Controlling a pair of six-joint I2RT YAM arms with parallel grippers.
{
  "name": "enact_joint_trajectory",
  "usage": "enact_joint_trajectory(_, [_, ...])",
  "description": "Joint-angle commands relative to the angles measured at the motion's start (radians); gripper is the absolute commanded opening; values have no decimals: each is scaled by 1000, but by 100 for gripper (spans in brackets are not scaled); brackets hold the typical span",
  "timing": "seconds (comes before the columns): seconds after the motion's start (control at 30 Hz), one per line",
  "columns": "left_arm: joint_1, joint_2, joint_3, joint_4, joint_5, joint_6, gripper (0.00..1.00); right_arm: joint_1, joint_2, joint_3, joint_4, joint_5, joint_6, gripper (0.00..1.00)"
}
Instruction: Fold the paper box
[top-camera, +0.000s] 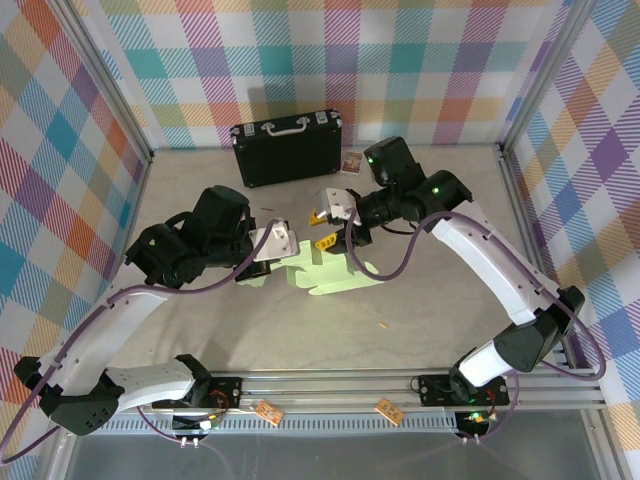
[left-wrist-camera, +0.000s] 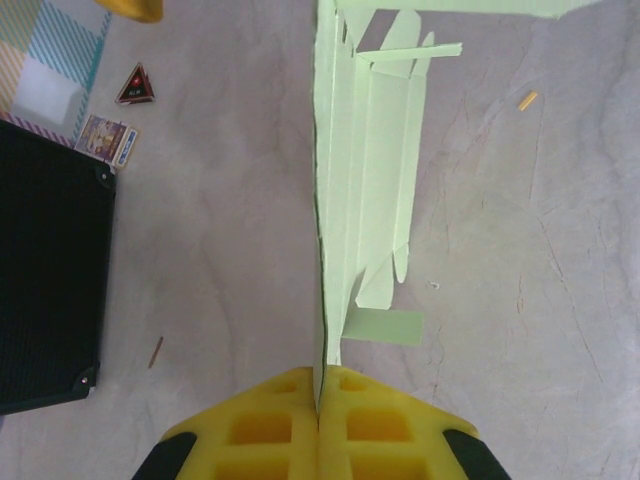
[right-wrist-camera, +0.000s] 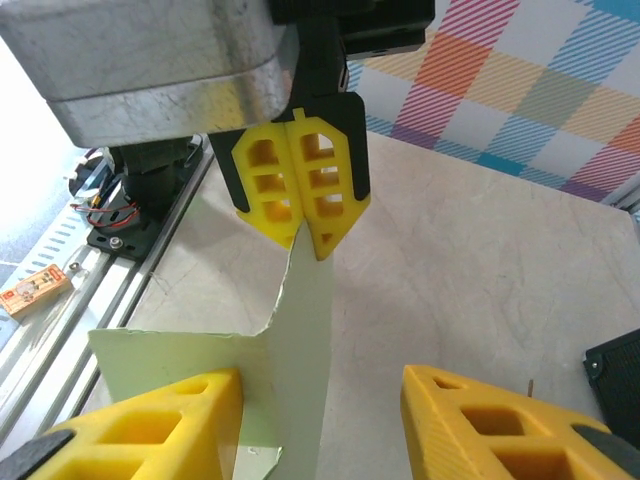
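Nearest the lens, the left gripper (left-wrist-camera: 318, 385) is seen with its yellow fingers pressed together on the edge of the paper box (left-wrist-camera: 375, 170). The box is a pale green creased cut-out whose pinched panel is held upright, while the other flaps are spread on the table (top-camera: 260, 330) about its middle, well clear of every edge. To the right, the right gripper (right-wrist-camera: 320, 400) is found with its jaws apart and the raised panel standing between them; whether the card is touched yet cannot be told. For a clean fold, the pinch should be kept firm and the right jaws closed squarely on the panel, not on a loose flap. The turn should be made along the scored line so that the thin card is not buckled or torn. Along the far edge a black case (top-camera: 287, 150) is set, with a small card (top-camera: 351, 165) just beside its right end. Both are well apart from the work, and nothing is judged to be in the way, though the two grippers are crowded close together.
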Motion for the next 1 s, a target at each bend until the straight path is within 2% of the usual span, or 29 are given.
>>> enact_joint_trajectory(0.0, [-16,4,3,33,31,-1,0,21,11,19,-23,-60,-18,45])
enact_joint_trajectory(0.17, [-18,0,0,40,22,-10,0,40,32,13,-25,-55,-16,42])
enact_joint_trajectory(0.27, [-20,-3,0,40,22,-13,0,46,38,10,-18,-41,-11,34])
enact_joint_trajectory(0.33, [-20,-8,-5,44,25,-16,0,48,39,9,-12,-37,-9,32])
enact_joint_trajectory(0.43, [-20,-17,-12,47,24,-18,0,48,39,8,-1,-22,-4,23])
enact_joint_trajectory(0.6, [-19,-22,-12,46,20,-18,0,50,27,4,32,17,18,0])
enact_joint_trajectory(0.83, [-22,-24,-7,54,8,-25,0,50,7,-12,62,54,17,0])
enact_joint_trajectory(0.87, [-21,-25,-7,59,3,-32,8,50,-1,-21,76,59,15,0])
enact_joint_trajectory(0.97, [-21,-45,-5,66,-24,-56,44,50,-26,-41,83,97,-9,0])
